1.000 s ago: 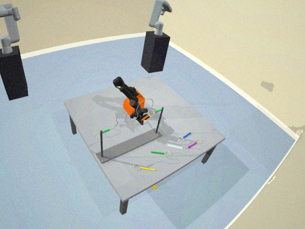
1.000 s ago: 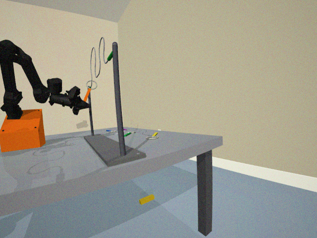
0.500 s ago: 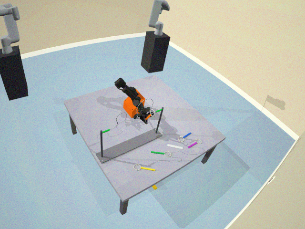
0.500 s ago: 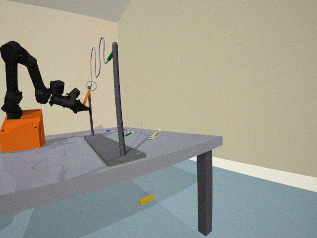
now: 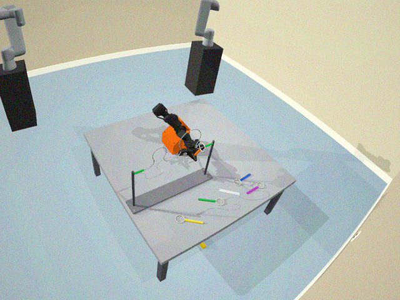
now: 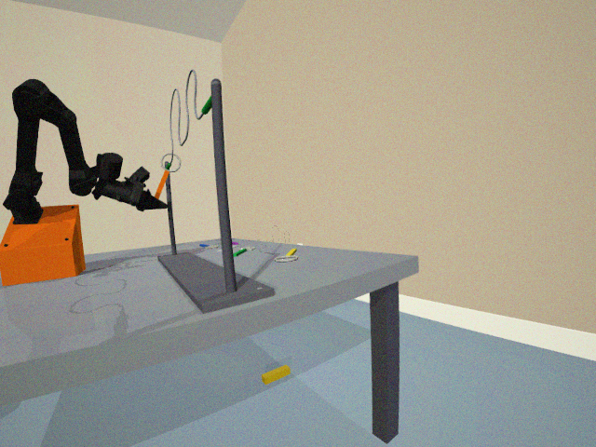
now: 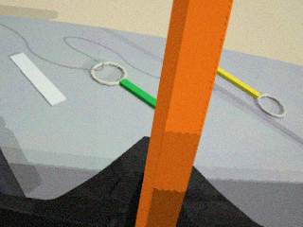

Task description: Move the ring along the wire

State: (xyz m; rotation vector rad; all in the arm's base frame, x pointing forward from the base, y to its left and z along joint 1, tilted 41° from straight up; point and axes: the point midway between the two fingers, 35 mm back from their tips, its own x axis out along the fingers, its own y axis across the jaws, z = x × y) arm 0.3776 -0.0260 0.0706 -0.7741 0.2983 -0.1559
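Because your end effector [image 6: 161, 204] is shut tight on the orange handle [image 6: 161, 184], the ring [image 6: 170, 162] hangs round the green part [image 5: 208, 144] beside the far post [image 6: 169, 216], safely off the thin grey wire [image 6: 182, 115].

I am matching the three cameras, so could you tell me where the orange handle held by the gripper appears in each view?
Top: orange handle barely shows, just right of centre, beside the far post's green wire end.
Exterior: left of centre, slanting up from the gripper to its ring.
Wrist: a wide bar running up the centre.
Shared landmark: the yellow-handled ring.
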